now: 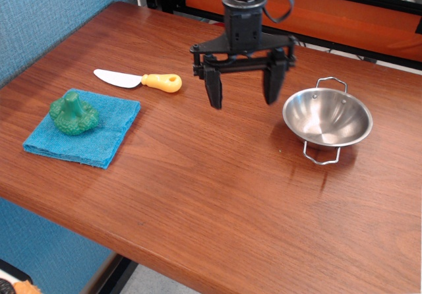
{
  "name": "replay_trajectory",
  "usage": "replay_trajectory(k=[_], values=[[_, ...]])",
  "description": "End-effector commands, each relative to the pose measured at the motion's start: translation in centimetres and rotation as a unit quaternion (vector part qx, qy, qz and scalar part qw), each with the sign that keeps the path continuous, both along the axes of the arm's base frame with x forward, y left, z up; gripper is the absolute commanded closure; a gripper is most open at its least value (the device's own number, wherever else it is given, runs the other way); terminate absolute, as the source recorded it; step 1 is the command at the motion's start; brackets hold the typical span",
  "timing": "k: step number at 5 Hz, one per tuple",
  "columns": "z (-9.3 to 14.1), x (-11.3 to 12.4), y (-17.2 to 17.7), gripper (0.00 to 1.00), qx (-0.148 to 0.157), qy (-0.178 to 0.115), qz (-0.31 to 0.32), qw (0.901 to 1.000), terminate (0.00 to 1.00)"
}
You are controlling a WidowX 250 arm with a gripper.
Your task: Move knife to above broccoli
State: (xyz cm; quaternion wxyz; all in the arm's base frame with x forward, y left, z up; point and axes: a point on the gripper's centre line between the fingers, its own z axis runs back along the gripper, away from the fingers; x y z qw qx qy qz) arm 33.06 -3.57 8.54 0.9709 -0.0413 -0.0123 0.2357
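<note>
The knife (140,80) lies flat on the wooden table (217,175), silver blade to the left, yellow-orange handle to the right, just beyond the blue cloth (84,127). The green broccoli (74,115) sits on that cloth, a little nearer than the knife's blade. My gripper (242,95) hangs open and empty above the table's middle, well to the right of the knife and just left of the steel bowl (327,118). Its two black fingers (213,88) point down, spread wide.
The steel bowl with two wire handles stands at the right. An orange and black frame (316,10) runs along the table's far edge. A blue wall (46,17) borders the left side.
</note>
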Motion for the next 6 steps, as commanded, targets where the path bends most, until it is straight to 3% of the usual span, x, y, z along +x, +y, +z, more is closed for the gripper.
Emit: replay_trajectory(k=[1, 2, 3, 4, 5, 6], values=[[5.8, -3.3, -2.6, 0.0, -0.008, -0.042, -0.245, 0.9687, 0.0], [7.9, -4.2, -4.7, 0.0, -0.019, -0.045, -0.324, 0.9449, 0.0], [9.8, -5.5, -7.4, 0.0, -0.005, -0.041, -0.392, 0.9189, 0.0], [10.6, -6.7, -8.7, 0.0, -0.001, -0.049, -0.435, 0.8993, 0.0], [10.6, -6.7, -8.7, 0.0, -0.001, -0.049, -0.435, 0.8993, 0.0], [10.6, -6.7, -8.7, 0.0, -0.001, -0.049, -0.435, 0.8993, 1.0]])
